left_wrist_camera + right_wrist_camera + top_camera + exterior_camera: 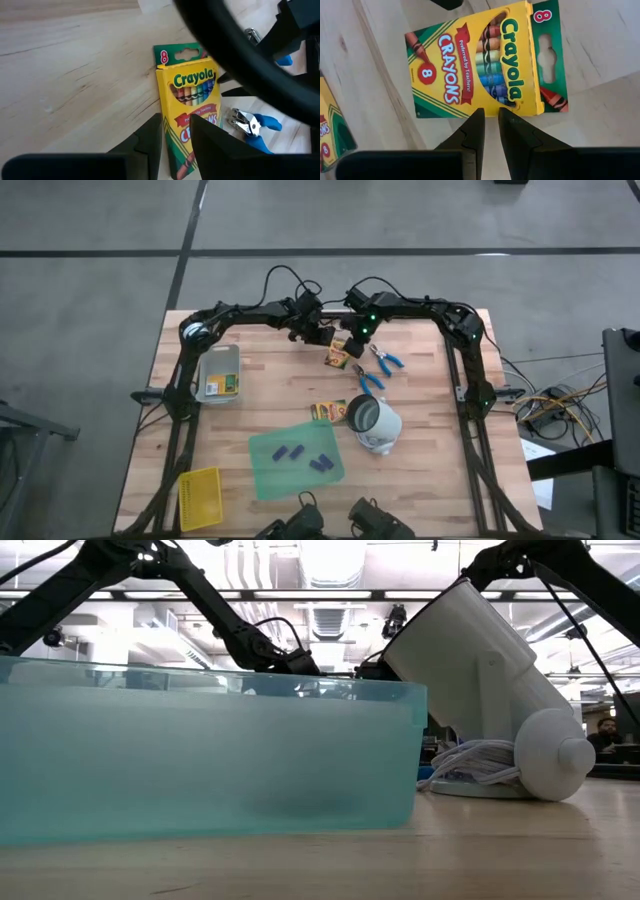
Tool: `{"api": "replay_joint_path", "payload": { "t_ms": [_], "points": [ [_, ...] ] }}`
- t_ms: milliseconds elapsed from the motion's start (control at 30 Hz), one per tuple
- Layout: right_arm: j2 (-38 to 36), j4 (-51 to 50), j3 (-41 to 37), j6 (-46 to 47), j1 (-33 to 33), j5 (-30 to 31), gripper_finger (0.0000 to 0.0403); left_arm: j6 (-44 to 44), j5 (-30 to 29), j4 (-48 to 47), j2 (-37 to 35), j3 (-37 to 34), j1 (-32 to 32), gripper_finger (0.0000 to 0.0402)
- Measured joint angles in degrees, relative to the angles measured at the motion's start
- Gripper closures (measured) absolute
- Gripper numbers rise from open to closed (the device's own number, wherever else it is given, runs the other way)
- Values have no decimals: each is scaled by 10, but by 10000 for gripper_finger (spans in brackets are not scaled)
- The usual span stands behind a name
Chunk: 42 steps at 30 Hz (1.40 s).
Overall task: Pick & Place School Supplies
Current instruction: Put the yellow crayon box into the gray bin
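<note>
Gripping: nothing; left gripper [176,145] part open above the crayon box's lower end, box lying on the table [270,380].
Right gripper [490,137]: fingers nearly together above the box's long edge.
Blue-handled tools [383,360]: 2, just beside.

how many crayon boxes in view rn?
3. One lying under both grippers at the table's far middle; one lying in the grey tray at left; one beside the white device mid-table. More could be hidden behind the white device.
</note>
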Motion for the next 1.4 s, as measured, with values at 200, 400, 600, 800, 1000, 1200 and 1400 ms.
{"api": "replay_joint_path", "payload": {
  "t_ms": [200,400,600,800,1000,1200,1400],
  "points": [
    [0,3,-4,0,0,0,346,2,0,0,0,0,0,298],
    [-2,4,-13,-1,0,0,346,2,17,0,0,0,-5,298],
    [-2,3,-13,-3,0,0,346,2,16,11,0,0,-14,298],
    [-2,3,-14,-6,0,0,346,-2,15,27,0,0,-18,298],
    [-1,2,-14,-7,0,0,346,-3,-22,25,0,0,-20,298],
    [-1,2,-14,-16,0,1,346,-4,-25,24,0,0,-20,298],
    [0,2,-15,-17,1,1,346,-3,-23,24,0,0,-25,298]
  ]
}}
